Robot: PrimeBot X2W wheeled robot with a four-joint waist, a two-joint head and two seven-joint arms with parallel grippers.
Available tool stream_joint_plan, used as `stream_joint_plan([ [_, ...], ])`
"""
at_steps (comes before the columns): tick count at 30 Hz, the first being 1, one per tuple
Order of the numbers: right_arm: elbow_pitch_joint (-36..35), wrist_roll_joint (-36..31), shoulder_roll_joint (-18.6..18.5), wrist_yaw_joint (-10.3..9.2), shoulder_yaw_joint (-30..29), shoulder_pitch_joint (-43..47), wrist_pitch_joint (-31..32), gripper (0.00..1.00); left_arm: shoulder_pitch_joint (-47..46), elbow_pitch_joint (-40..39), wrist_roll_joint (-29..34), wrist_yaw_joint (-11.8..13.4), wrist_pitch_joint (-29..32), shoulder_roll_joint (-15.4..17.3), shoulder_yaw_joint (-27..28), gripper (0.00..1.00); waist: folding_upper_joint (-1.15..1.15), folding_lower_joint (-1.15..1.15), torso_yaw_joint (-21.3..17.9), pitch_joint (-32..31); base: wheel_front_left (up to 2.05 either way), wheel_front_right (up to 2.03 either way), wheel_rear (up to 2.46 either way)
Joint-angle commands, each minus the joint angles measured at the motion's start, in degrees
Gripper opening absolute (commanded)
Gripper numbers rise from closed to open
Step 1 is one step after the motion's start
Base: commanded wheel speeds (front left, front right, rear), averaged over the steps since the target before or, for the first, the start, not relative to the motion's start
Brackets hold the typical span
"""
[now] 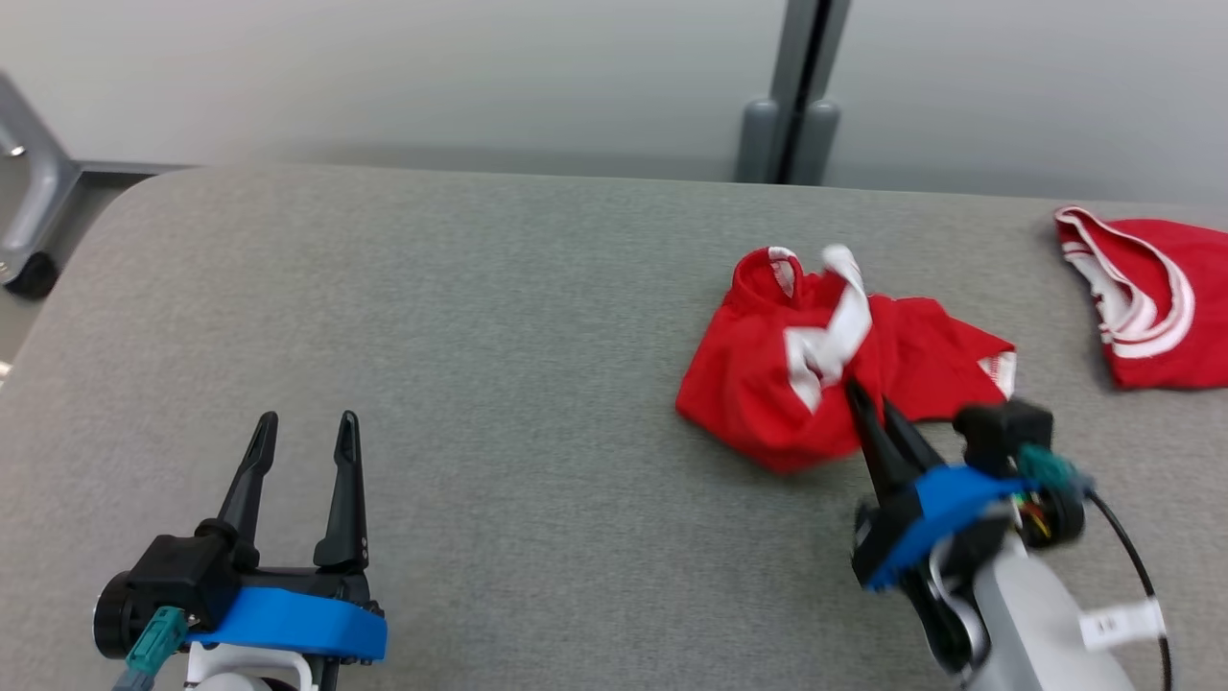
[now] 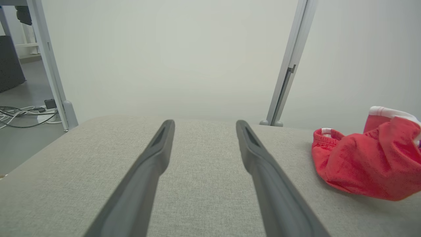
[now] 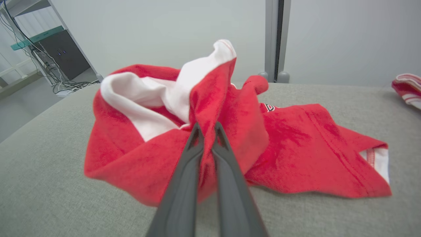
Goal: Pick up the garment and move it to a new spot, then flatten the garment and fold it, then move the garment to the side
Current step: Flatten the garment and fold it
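Task item: crumpled red garment (image 1: 825, 369) with white trim, lying on the right half of the grey tabletop (image 1: 480, 317).
Garment condition: bunched, with a white-lined fold standing up at its middle. A flatter red panel spreads toward the right and ends in a white-edged hem. The bulk rests on the surface.
Right tool (image 1: 868, 398): fingers drawn together and clamped on a red fold at the near side of the garment. In the right wrist view the cloth is pinched between the two fingers.
Left tool (image 1: 307, 419): fingers apart with nothing between them, over bare tabletop at the near left, well apart from the garment.
Other item: second red garment (image 1: 1151, 307) with white bands, at the far right, separated from the task item by a strip of bare surface.
Edges: the far edge runs straight below the pale wall (image 1: 384, 67). The far-left corner is rounded, and the left edge drops to the floor (image 2: 19, 141). The garment sits well in from the far edge.
Obstruction: upright post (image 1: 791, 96) behind the far edge, roughly in line with the garment.
Open room: a wide bare stretch covers the centre and left, from the garment to the left edge.
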Motion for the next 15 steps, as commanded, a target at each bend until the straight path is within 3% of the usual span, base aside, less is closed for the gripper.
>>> stream_joint_plan([
  [1,-3.3,-0.1,-0.2,0.02,-1.4,4.3,1.1,0.0,0.4,-0.6,-0.2,0.3,0.3,0.3,0.2,1.0,0.0,0.01,-2.1,-1.3,0.0,0.0,0.0],
  [3,-8.4,1.3,-0.2,0.02,-3.4,9.7,3.1,0.0,0.6,-1.0,-0.3,0.5,0.5,0.3,0.1,1.0,0.0,0.01,-3.3,-1.3,0.0,0.0,0.0],
  [4,-10.2,1.6,-0.2,0.02,-4.4,12.2,4.5,0.18,0.7,-1.1,-0.3,0.6,0.7,0.4,0.1,1.0,0.0,0.01,-4.0,-1.3,0.0,0.0,0.0],
  [5,-11.9,2.1,-0.2,0.02,-5.3,14.3,5.9,1.0,0.6,-1.3,-0.4,0.6,0.8,0.4,0.0,1.0,0.0,0.01,-4.6,-1.3,0.0,0.0,0.0],
  [9,-18.8,3.6,-0.2,0.02,-7.7,19.3,8.2,1.0,-0.1,-1.6,-0.3,0.4,1.2,0.7,-0.2,1.0,0.0,0.01,-6.4,-1.3,0.0,0.0,0.0],
  [15,-26.6,2.0,-0.2,0.02,-13.3,22.5,5.3,1.0,-0.1,-1.2,-0.4,0.5,1.1,0.7,-0.6,1.0,0.0,0.01,-7.6,-2.2,0.0,0.0,0.0],
])
